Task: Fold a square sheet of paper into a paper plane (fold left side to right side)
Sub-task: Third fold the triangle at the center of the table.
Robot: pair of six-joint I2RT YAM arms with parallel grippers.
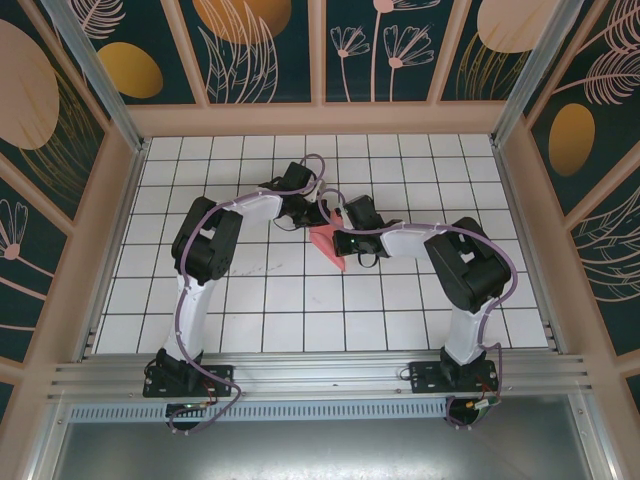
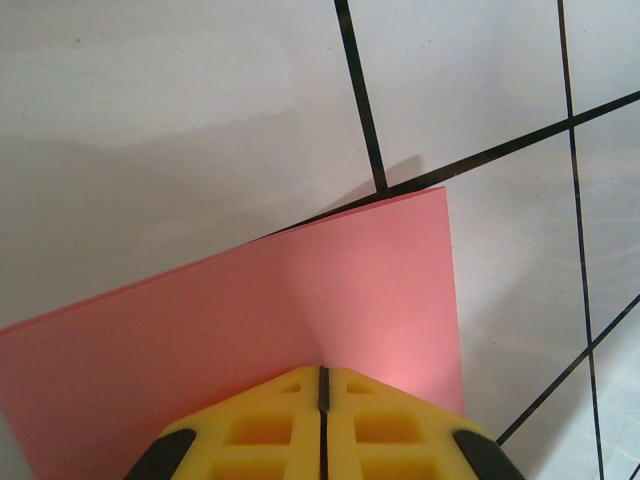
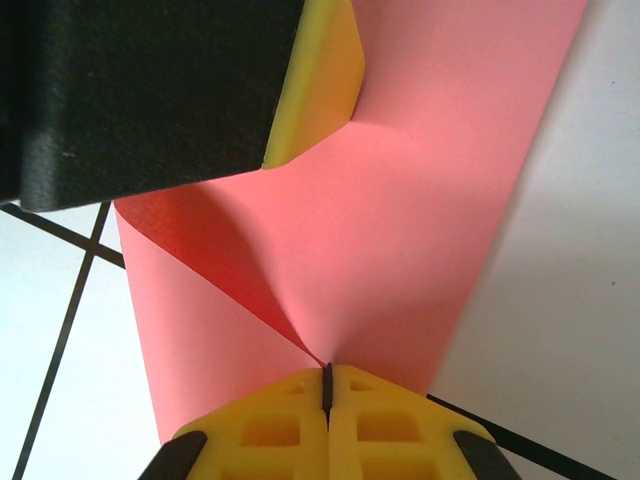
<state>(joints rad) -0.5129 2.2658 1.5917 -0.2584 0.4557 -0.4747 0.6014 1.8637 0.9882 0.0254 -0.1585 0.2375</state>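
The square sheet of paper (image 1: 328,250) is coral-red and sits at the middle of the table, lifted and bent over itself. My left gripper (image 1: 322,213) is shut on one edge of it. In the left wrist view the yellow fingertips (image 2: 350,395) pinch the sheet (image 2: 300,290), which slopes away over the tiles. My right gripper (image 1: 340,224) is shut on another edge. In the right wrist view the paper (image 3: 420,200) curves up from its pinch (image 3: 327,368) toward the left gripper's finger (image 3: 315,80), with a lower layer (image 3: 200,340) beneath. The paper plane is out of view.
The table (image 1: 260,300) is white tile with a black grid. Peach-framed patterned walls (image 1: 110,200) enclose it on the left, back and right. An aluminium rail (image 1: 320,378) carrying both arm bases runs along the near edge.
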